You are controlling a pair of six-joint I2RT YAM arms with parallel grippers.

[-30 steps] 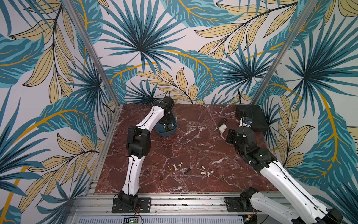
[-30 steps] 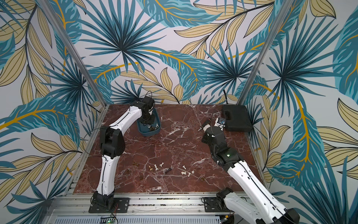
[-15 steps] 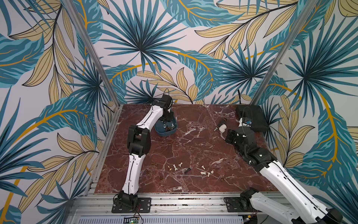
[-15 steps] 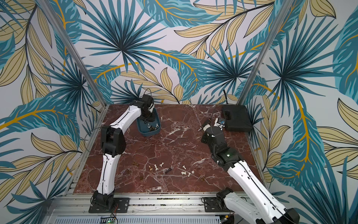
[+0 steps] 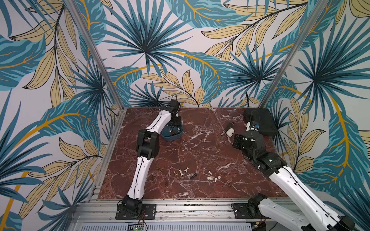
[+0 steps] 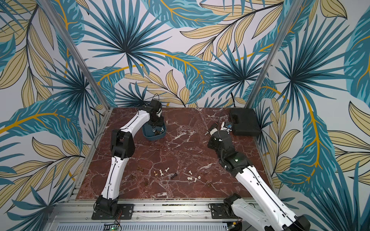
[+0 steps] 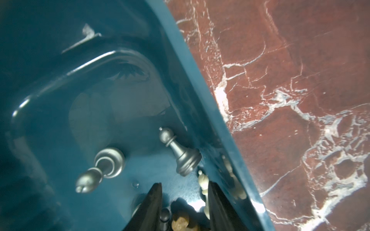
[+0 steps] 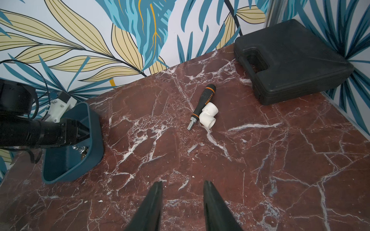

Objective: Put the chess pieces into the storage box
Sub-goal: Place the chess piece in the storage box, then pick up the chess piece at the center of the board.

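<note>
Red marble table (image 5: 200,144): one storage box (image 5: 170,138) holds two silver chess pieces (image 7: 180,154) in view. About six white pieces (image 5: 180,172) lie well apart from it. The left gripper (image 7: 185,183) stands parted inside the box, the right gripper (image 8: 183,182) parted and empty, well apart from it.

The storage box (image 7: 180,80) is smooth, glossy teal plastic; the silver chess pieces (image 7: 181,155) show a satin metallic sheen. The counter (image 7: 300,60) looks like polished veined marble, the black case (image 8: 296,60) matt, grainy plastic.
</note>
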